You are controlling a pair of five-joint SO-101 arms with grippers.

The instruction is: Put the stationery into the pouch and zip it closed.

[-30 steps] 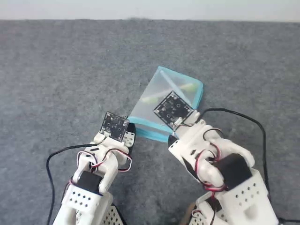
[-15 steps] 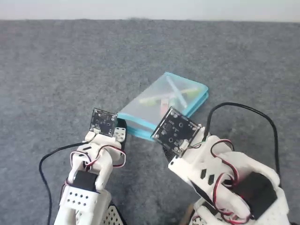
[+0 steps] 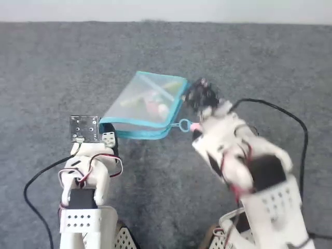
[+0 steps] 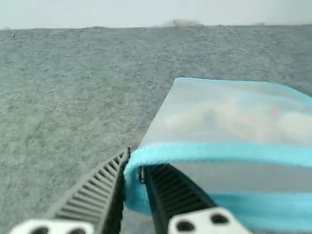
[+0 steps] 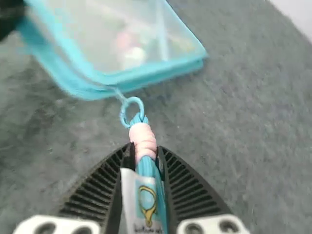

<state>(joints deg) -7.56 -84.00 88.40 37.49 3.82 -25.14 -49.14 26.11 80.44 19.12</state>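
Since the earlier frames, the pouch (image 3: 148,104) has swung round and slid toward the left arm's side. The left arm has drawn back with it, and the right arm has stretched out past the pouch's opposite end.

The pouch lies flat on the grey mat (image 3: 52,62). The stationery (image 3: 151,106) shows through its translucent face, fully inside.

The left gripper (image 4: 134,168) is clamped on the pouch's teal-bound corner. The right gripper (image 5: 144,151) is pinched on the pull tag (image 5: 141,139), just beyond the pouch's other corner, with the ring (image 5: 131,109) stretched between tag and slider.

I judge the slider to be at or near the end of its run, so the step in hand is finishing the closure. To do it well:

1. I hold the left clamp firm as the anchor.
2. I pull the tag in line with the pouch's zip edge, low over the mat, not upward.
3. I pull steadily; a jerk could slip the tag or drag the pouch.
4. I stop once the slider seats at the corner.
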